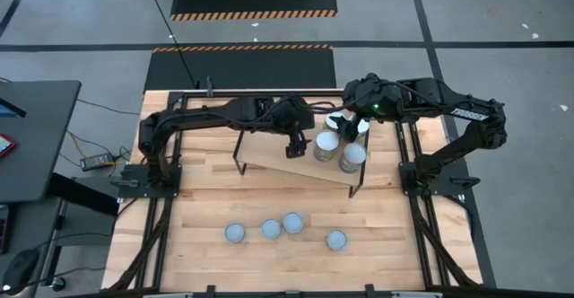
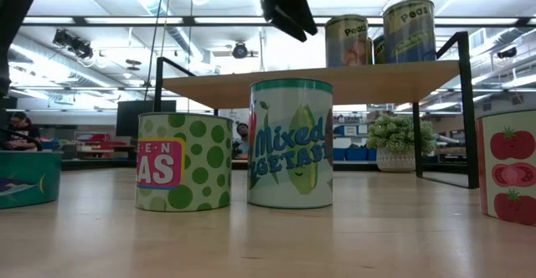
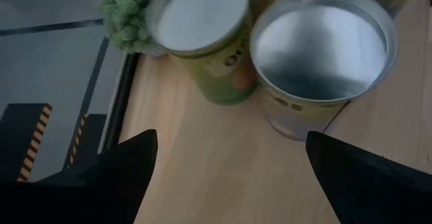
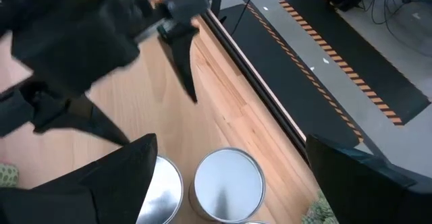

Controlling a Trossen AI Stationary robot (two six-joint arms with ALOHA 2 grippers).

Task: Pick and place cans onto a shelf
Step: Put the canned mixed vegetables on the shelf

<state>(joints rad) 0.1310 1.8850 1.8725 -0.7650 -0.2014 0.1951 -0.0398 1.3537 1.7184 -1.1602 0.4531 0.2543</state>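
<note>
Both claws hang open and empty over the shelf (image 1: 287, 159): left claw (image 1: 295, 145) just beside its cans (image 1: 326, 145), right claw (image 1: 348, 124) above them. Either could topple these; four cans (image 1: 292, 223) wait near the tabletop's front edge.

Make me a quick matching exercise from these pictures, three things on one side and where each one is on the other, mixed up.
Things:
1. mixed vegetables can
2. peas can
3. left pincer

Places:
A. on the shelf board
B. hanging open above the shelf, beside the cans there
C. standing on the tabletop, in front of the shelf

Pairs: 1-C, 2-A, 3-B
</note>
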